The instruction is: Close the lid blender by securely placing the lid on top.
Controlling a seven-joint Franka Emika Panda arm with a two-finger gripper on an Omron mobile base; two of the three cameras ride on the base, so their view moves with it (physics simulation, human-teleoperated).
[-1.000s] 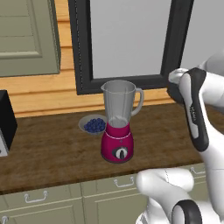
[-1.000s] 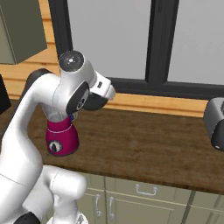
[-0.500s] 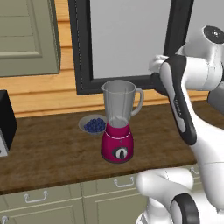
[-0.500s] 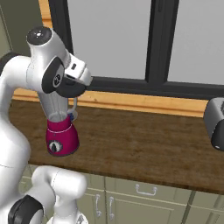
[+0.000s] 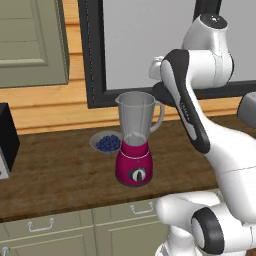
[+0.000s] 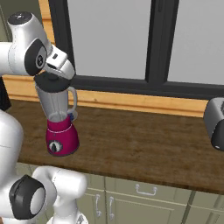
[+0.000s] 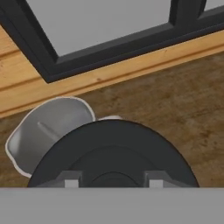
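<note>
Item: lid [image 7: 113, 153], flat round black disc, carried flat-side-down at the end of the arm. The fingers [image 7: 65, 179] show as two small grey tips against the disc's near edge in the hand view, set wide apart, one on each side of the knob or centre of the lid; the exact contact is hidden under the disc. Gripper [image 6: 52, 81] position: high, just above and to one side of the jar mouth. Item: blender [image 5: 135, 145], magenta base with dial facing forward, clear grey jar upright, handle toward the arm's side, standing on the worktop [image 5: 60, 175] near its front half. Jar mouth open, no lid seated. Governing relation: in the hand view the open rim of the jar lies up and to the left of the disc, partly uncovered, so disc and rim are not yet concentric; in the right base view the lid sits almost at rim height, overlapping the jar top. Judgement: the coming move calls for a short sideways shift toward the jar's axis, then a straight descent. Adjacent: bowl of blueberries [image 5: 107, 143], just behind and beside the base, clear of the path.
</note>
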